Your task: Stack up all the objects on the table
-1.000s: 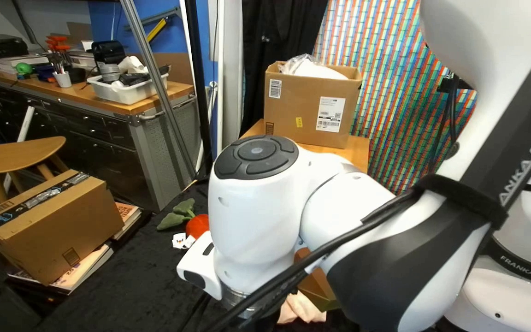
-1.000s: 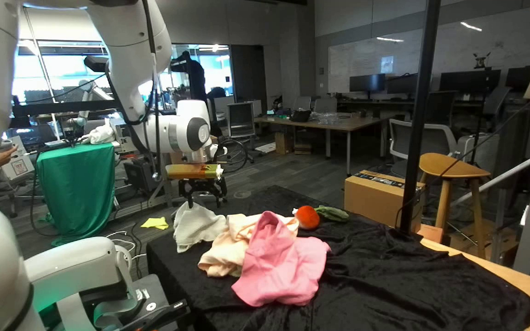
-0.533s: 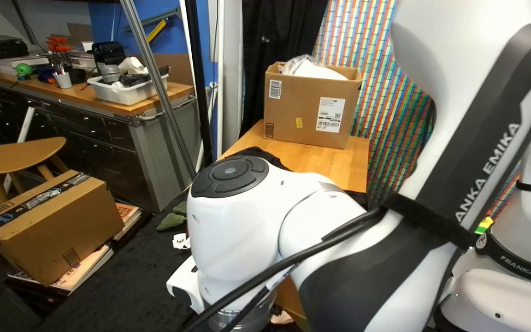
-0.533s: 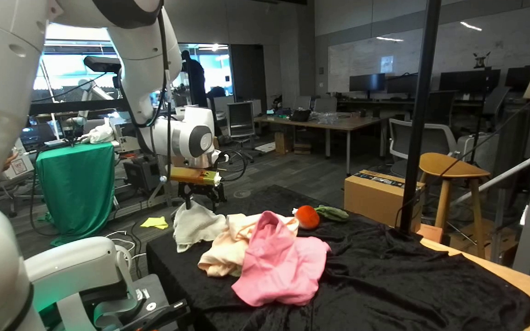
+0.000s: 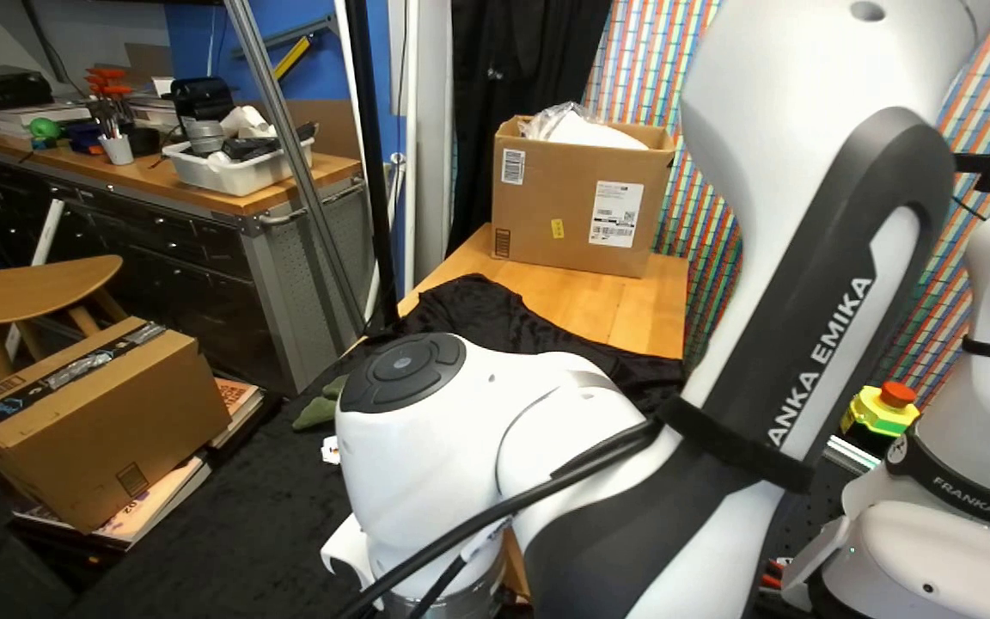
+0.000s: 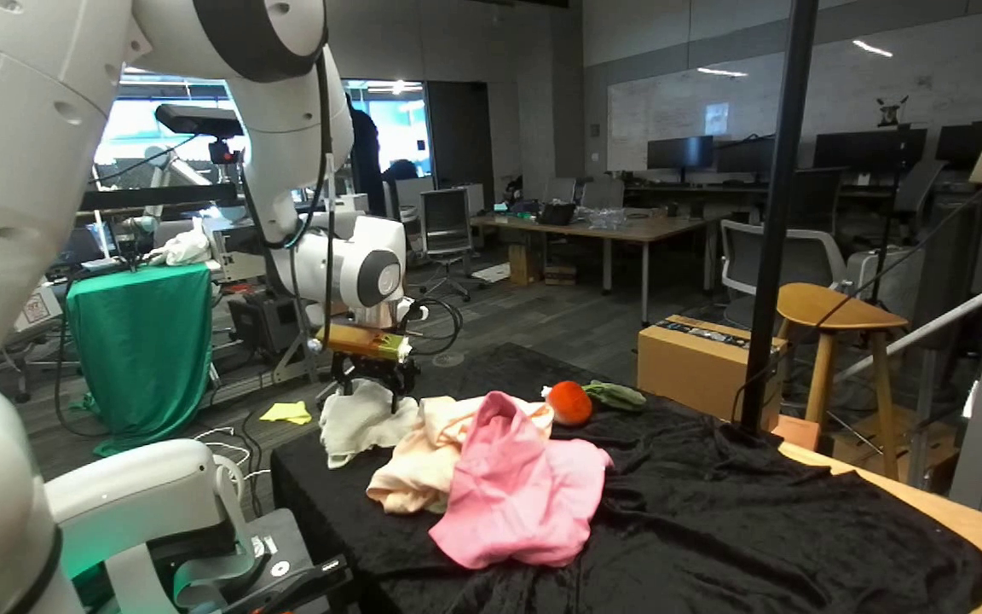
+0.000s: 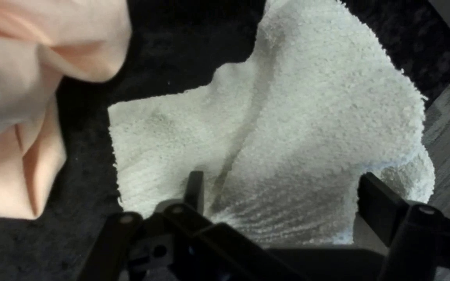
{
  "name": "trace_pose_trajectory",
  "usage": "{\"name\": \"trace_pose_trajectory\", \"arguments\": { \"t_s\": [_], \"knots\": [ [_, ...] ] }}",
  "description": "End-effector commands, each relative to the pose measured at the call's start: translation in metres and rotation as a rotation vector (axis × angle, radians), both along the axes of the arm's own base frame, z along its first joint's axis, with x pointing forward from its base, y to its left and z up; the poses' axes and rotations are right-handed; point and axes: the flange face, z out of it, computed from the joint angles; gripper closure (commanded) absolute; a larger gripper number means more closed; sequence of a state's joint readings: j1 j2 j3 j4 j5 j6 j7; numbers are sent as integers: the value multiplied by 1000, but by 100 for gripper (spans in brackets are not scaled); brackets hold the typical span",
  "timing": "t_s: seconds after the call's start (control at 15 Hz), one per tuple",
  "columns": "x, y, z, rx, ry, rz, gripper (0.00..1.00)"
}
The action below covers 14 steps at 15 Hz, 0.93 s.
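Hand [image 7: 281, 181] spread wide, astride part of white cloth [image 7: 307, 125], ungripped, peach cloth [image 7: 22, 93] at approx. 10 o'clock on blk. worktop [image 7: 174, 48], wrist view.

Near a corner of the table [image 6: 977, 529], the gripper [image 6: 370, 394] hides part of the white cloth [image 6: 360, 431]. The wrist view's left edge cuts off the peach cloth [image 7: 18, 97].
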<state>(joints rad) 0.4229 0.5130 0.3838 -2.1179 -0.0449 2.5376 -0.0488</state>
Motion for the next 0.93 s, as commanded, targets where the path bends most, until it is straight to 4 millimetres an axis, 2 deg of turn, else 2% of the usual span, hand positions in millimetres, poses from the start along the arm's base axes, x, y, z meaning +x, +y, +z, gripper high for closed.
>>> {"name": "trace_pose_trajectory", "arguments": {
  "t_s": [0.0, 0.33, 0.53, 0.67, 0.87],
  "knots": [
    [12, 1, 4, 12, 51, -17, 34],
    [26, -4, 18, 34, 89, -41, 72],
    [35, -5, 37, 72, 109, -34, 96],
    [42, -8, 49, 100, 119, -37, 100],
    [57, -20, 71, 139, 140, -53, 97]
  ]
}}
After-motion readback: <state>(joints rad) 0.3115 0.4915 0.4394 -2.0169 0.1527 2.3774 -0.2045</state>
